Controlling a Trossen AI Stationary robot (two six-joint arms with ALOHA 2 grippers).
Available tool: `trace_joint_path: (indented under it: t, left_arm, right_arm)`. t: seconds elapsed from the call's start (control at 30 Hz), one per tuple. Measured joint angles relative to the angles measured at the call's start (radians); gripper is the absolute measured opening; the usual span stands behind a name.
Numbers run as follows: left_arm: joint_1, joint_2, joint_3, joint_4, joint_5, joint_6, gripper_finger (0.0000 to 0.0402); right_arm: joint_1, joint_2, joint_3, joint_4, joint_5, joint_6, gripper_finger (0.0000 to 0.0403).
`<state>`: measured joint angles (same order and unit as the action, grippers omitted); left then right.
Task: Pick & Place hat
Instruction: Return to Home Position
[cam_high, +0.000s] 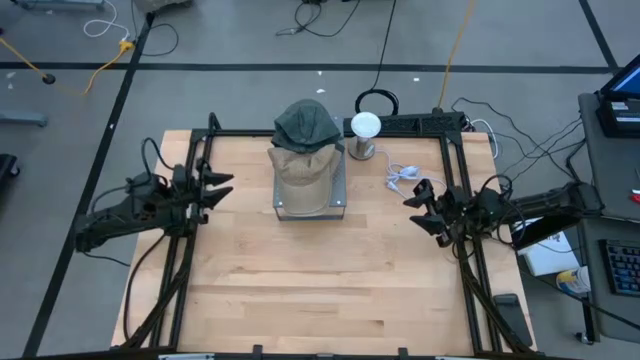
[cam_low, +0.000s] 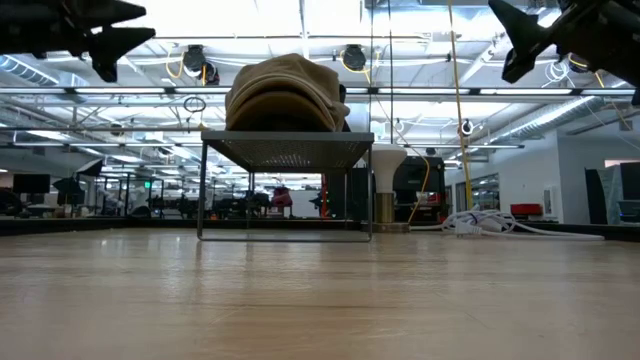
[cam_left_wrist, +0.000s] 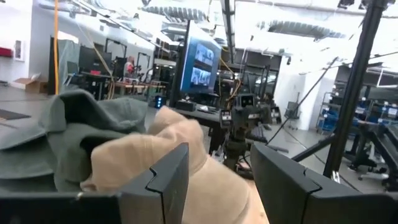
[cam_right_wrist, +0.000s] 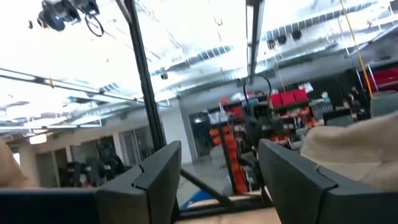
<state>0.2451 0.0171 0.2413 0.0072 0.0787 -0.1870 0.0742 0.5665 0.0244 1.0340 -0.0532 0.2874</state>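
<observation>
table (cam_high: 300, 280): light wood, grain seen, satin finish. shelf (cam_low: 288, 150): thin metal legs, wire-mesh top. tan caps (cam_high: 303, 172) & dark caps (cam_high: 307, 122): soft matt cloth, creased. left gripper (cam_high: 226, 180) fingers (cam_left_wrist: 165, 180): dark matt plastic, smooth.

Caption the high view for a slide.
Brown caps and dark caps sit on the shelf; left gripper and right gripper hover open.

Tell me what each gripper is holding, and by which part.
Nothing is held. The left gripper and right gripper are both open and empty, apart from the caps on the shelf.
</observation>
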Motion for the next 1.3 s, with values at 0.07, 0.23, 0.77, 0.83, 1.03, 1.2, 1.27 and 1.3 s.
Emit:
trace_joint_path:
  t: [0.07,0.23,0.77,0.83,1.03,1.2,1.27,1.3]
  left_arm:
    - [-0.001,-0.012,-0.023,0.0,0.002,0.009,0.0175]
    - [-0.001,-0.012,-0.083,0.053,0.002,0.014,0.0175]
    - [-0.041,-0.012,-0.227,0.252,-0.01,0.081,0.0175]
    - [-0.045,-0.012,-0.226,0.248,-0.01,0.082,0.0175]
    - [-0.044,-0.012,-0.226,0.219,-0.034,0.071,0.0175]
    - [-0.044,-0.012,-0.226,0.191,-0.043,0.043,0.0175]
    - [-0.044,-0.012,-0.226,0.191,-0.045,0.043,0.0175]
    - [-0.044,-0.012,-0.226,0.191,-0.046,0.042,0.0175]
  right_arm:
    - [0.0,-0.022,-0.006,-0.026,-0.001,-0.002,0.0208]
    - [0.0,-0.055,-0.007,-0.063,-0.002,-0.052,0.0208]
    - [-0.024,-0.089,-0.009,-0.107,-0.021,-0.132,0.0208]
    - [-0.044,-0.112,-0.009,-0.115,-0.072,-0.146,0.0208]
    - [-0.138,-0.228,-0.009,-0.273,-0.162,-0.093,0.0208]
    - [-0.187,-0.316,-0.01,-0.373,-0.19,-0.073,0.0208]
    - [-0.2,-0.35,-0.01,-0.412,-0.191,-0.068,0.0208]
    - [-0.207,-0.369,-0.01,-0.433,-0.191,-0.064,0.0208]
